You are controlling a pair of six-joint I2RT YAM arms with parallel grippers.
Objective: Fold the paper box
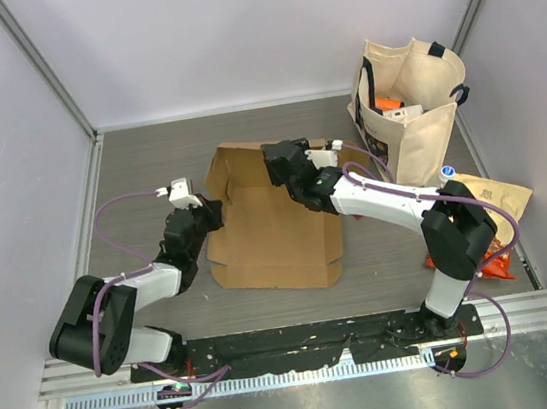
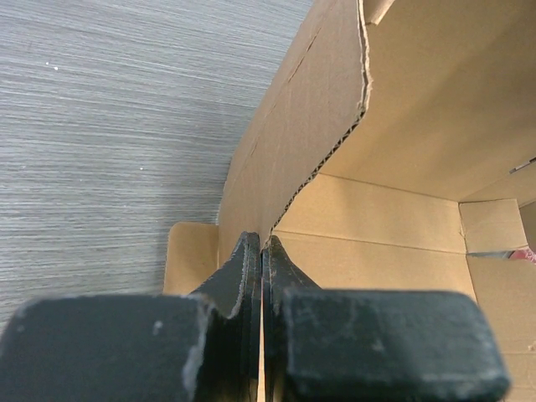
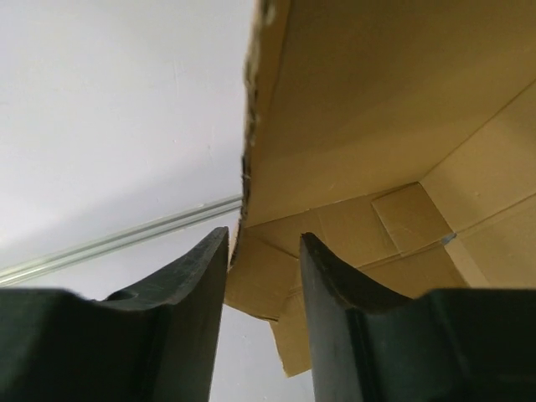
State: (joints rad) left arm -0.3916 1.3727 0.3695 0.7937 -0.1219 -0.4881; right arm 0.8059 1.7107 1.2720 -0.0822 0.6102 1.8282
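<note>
The paper box (image 1: 272, 230) is a brown cardboard sheet lying in the middle of the table, with its left and back walls raised. My left gripper (image 1: 212, 213) is shut on the top edge of the left wall; in the left wrist view the fingertips (image 2: 251, 251) pinch the thin cardboard edge (image 2: 318, 126). My right gripper (image 1: 278, 163) is at the back wall with its jaws apart. In the right wrist view the wall's edge (image 3: 251, 126) stands just beyond the gap between the open fingers (image 3: 209, 260), and the box's inner panels (image 3: 377, 126) fill the right side.
A cream canvas tote bag (image 1: 412, 110) with an orange item (image 1: 386, 104) inside stands at the back right. A snack bag (image 1: 495, 201) lies by the right wall beside the right arm. Enclosure walls close in the left, back and right.
</note>
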